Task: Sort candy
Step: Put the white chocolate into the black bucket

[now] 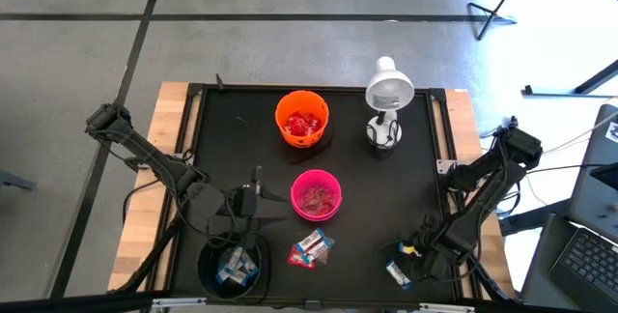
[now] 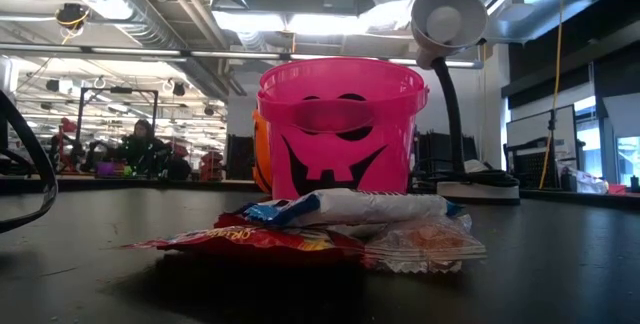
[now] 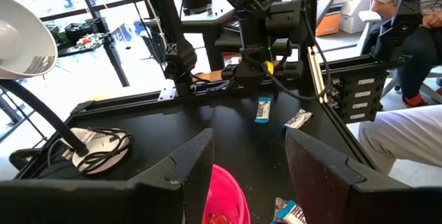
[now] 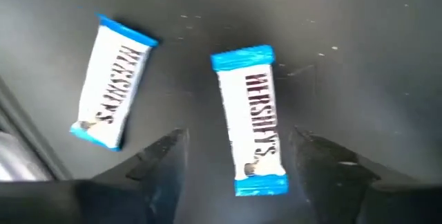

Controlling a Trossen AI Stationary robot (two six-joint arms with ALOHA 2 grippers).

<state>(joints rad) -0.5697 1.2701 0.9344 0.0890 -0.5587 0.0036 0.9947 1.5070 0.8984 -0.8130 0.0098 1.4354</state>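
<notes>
Candy bar (image 4: 252, 120) lying flat on the tabletop (image 4: 359, 37) between the right gripper (image 4: 238, 158)'s parted fingers, a second bar (image 4: 114, 89) just outside one finger; an off-centre closing could skew or push it away.

Past the left gripper's (image 3: 245, 172) parted fingers sit a pink bowl (image 3: 228, 200), two blue-and-white candies (image 3: 263, 109) by the table's far edge, and a lamp (image 3: 24, 37).

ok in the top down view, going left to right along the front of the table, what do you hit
black bowl → loose pile of candy → right gripper over two blue-and-white bars
</notes>
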